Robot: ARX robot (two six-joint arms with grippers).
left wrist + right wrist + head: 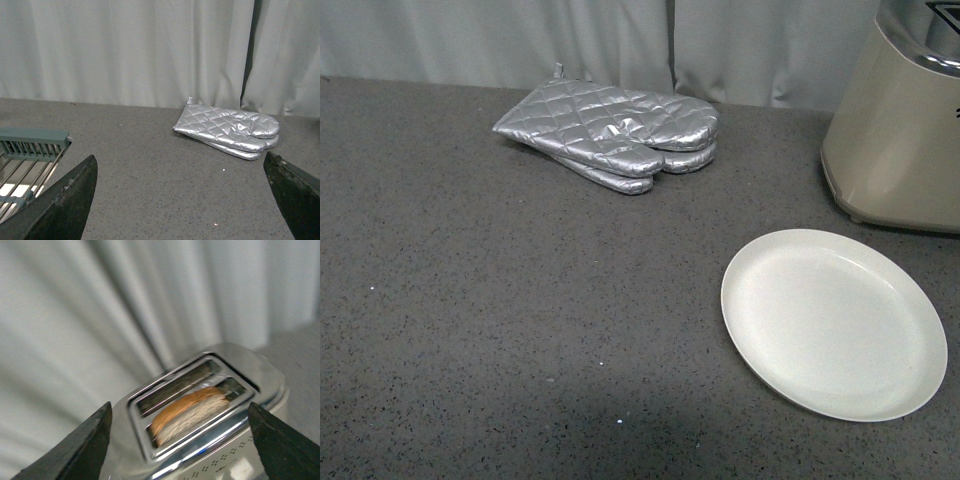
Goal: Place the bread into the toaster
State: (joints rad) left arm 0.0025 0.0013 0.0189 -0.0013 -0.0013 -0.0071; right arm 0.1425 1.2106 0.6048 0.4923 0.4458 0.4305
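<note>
The beige toaster (pixel 895 140) stands at the far right of the front view, cut by the frame edge. In the right wrist view its chrome top (pixel 200 410) shows two slots. The bread (pixel 187 412) stands in one slot, its brown crust sticking up above the rim. My right gripper (pixel 180 440) is open and empty, jaws wide apart on either side of the toaster's top, above it. My left gripper (pixel 182 200) is open and empty above the grey counter. Neither gripper shows in the front view.
A round white plate (pixel 834 322) lies empty in front of the toaster. Quilted silver oven mitts (pixel 610 133) lie at the back, also in the left wrist view (pixel 227 130). A metal rack (pixel 27 160) is beside the left gripper. Grey curtains hang behind.
</note>
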